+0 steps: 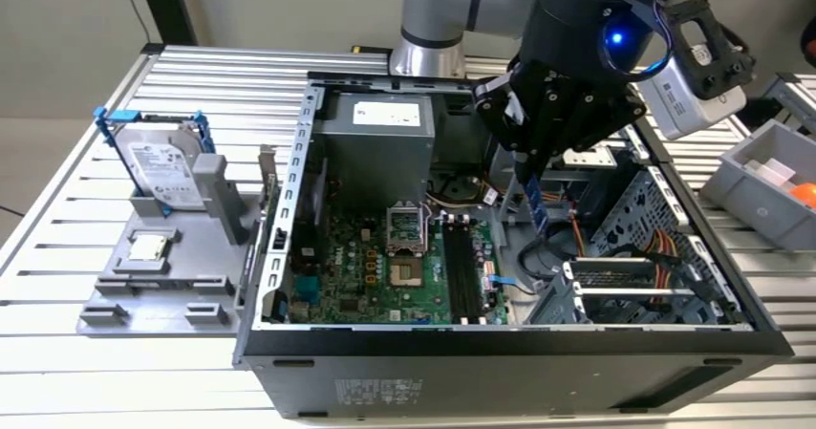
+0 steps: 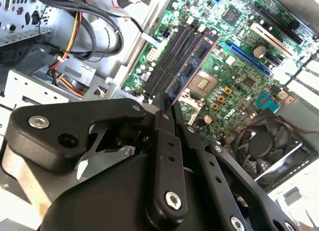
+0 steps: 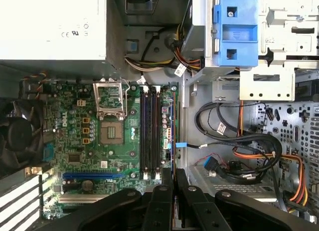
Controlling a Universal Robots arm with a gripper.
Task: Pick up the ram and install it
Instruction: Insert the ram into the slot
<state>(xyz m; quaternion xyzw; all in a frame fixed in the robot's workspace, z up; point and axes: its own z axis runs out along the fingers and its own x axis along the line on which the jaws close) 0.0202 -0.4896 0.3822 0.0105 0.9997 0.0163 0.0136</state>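
At the exterior view's left we see a grey stand (image 1: pixel 153 286) on the slatted table (image 1: pixel 76 372). It holds a hard drive (image 1: pixel 160 166) upright in a blue frame, and a small square chip (image 1: pixel 151 247) lies flat just in front of the drive.

Next comes the open computer case (image 1: pixel 510 338), lying on its side. Inside it we see the grey power supply (image 1: pixel 376 133) at the back, the green motherboard (image 1: pixel 370 267) on the floor, and the long black slots (image 1: pixel 461 271) running along the board's right-hand part.

Just to the right of the slots, the gripper (image 1: pixel 526 166) reaches down into the case. Its fingers are clamped on the top end of the ram (image 1: pixel 538 209), which hangs upright in the air above the case floor and sits in no slot.

In the second wrist view the gripper (image 2: pixel 165 104) pinches one end of the ram (image 2: pixel 193 66), whose dark blue face lies alongside the slots (image 2: pixel 169 56). In the first wrist view we see the ram (image 3: pixel 172 136) edge-on, just beside the slots (image 3: pixel 150 133), between them and the bundle of cables (image 3: pixel 249 141).

At the far right of the exterior view, a grey bin (image 1: pixel 752 185) stands on the table.
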